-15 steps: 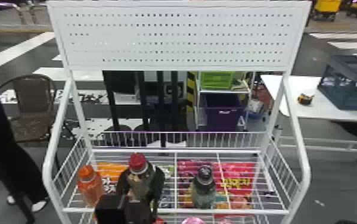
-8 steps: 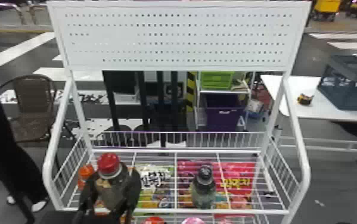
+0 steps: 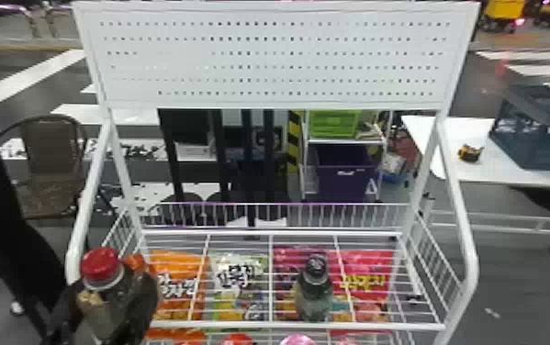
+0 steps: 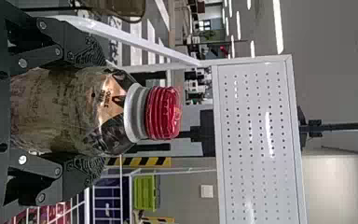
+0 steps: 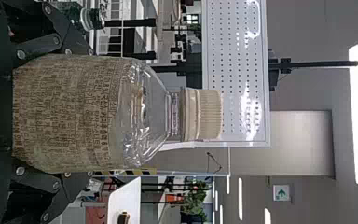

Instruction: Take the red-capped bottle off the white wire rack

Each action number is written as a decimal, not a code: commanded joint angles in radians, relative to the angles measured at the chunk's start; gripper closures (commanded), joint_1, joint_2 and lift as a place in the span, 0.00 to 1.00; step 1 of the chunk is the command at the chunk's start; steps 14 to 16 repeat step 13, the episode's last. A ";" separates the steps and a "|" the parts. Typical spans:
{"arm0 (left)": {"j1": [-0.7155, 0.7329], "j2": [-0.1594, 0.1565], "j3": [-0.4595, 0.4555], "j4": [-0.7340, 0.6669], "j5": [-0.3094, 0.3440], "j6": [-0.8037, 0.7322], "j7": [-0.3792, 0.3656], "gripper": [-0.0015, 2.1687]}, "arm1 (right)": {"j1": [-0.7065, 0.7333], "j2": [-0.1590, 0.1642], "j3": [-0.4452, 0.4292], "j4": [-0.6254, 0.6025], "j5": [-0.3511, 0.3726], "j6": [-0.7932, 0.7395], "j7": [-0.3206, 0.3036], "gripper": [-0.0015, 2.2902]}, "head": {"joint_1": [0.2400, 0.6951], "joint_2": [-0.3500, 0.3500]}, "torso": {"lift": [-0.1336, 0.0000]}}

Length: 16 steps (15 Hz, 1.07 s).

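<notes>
In the head view my left gripper [image 3: 103,305] is at the lower left, over the front left corner of the white wire rack [image 3: 287,325], with the red-capped bottle [image 3: 120,303] upright in it. The left wrist view shows the red-capped bottle [image 4: 74,107] between the fingers of my left gripper [image 4: 86,111], which are closed on its sides. In the right wrist view my right gripper [image 5: 77,114] is shut on a clear bottle with a cream cap [image 5: 200,114] and a printed label.
An orange-capped bottle [image 3: 136,264] stands right behind the held one. A dark-capped green bottle [image 3: 315,291] stands on the rack's right half. Snack bags [image 3: 179,284] lie beneath the wires, and the white pegboard [image 3: 269,55] rises at the back.
My left gripper has moved left and toward the robot with the red-capped bottle, from beside the orange-capped bottle to in front of it. The dark-capped bottle has kept its place.
</notes>
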 commanded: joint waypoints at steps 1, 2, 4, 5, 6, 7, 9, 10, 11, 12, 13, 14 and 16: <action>0.001 -0.007 0.039 0.011 0.002 0.009 -0.001 0.99 | 0.000 0.000 0.001 0.003 -0.002 -0.003 0.000 0.37 | 0.57 0.50 | 1.00; 0.001 -0.009 0.045 0.011 0.004 0.012 -0.001 0.99 | -0.002 0.000 0.001 0.005 -0.002 -0.003 0.000 0.37 | 0.57 0.50 | 1.00; 0.002 -0.013 0.043 0.009 0.002 0.012 -0.001 0.99 | -0.005 0.000 0.002 0.006 -0.002 -0.003 0.000 0.37 | 0.57 0.50 | 1.00; 0.001 -0.018 0.043 0.008 0.001 0.012 -0.001 0.99 | -0.007 0.000 0.002 0.006 -0.002 -0.003 0.000 0.37 | 0.57 0.50 | 1.00; -0.001 -0.021 0.043 0.008 0.001 0.012 -0.001 0.99 | -0.007 0.000 0.004 0.006 -0.002 -0.003 0.000 0.37 | 0.57 0.50 | 1.00; -0.002 -0.022 0.040 0.014 -0.002 0.009 -0.001 0.99 | -0.007 0.000 0.002 0.006 -0.002 -0.003 0.000 0.37 | 0.57 0.50 | 1.00; -0.004 -0.025 0.035 0.022 -0.004 0.003 -0.001 0.99 | -0.007 0.000 0.002 0.006 -0.002 -0.003 0.000 0.37 | 0.57 0.50 | 1.00; -0.004 -0.025 0.034 0.025 -0.004 0.003 -0.001 0.99 | -0.008 -0.002 0.002 0.006 -0.002 -0.003 0.000 0.37 | 0.57 0.50 | 1.00; -0.004 -0.025 0.034 0.028 -0.004 0.003 -0.001 0.99 | -0.008 0.000 0.002 0.005 -0.002 0.000 0.000 0.37 | 0.57 0.50 | 1.00; -0.004 -0.025 0.032 0.029 -0.004 0.000 -0.001 0.99 | -0.008 0.000 0.004 0.005 0.000 0.000 0.000 0.37 | 0.57 0.50 | 1.00; -0.004 -0.027 0.031 0.031 -0.004 -0.004 -0.002 0.99 | -0.008 0.000 0.004 0.005 0.000 0.000 0.000 0.37 | 0.57 0.50 | 1.00; -0.004 -0.027 0.031 0.031 -0.004 -0.004 -0.002 0.99 | -0.008 0.000 0.004 0.005 0.000 0.000 0.000 0.37 | 0.57 0.50 | 1.00; -0.004 -0.027 0.031 0.031 -0.004 -0.004 -0.002 0.99 | -0.008 0.000 0.004 0.005 0.000 0.000 0.000 0.37 | 0.57 0.50 | 1.00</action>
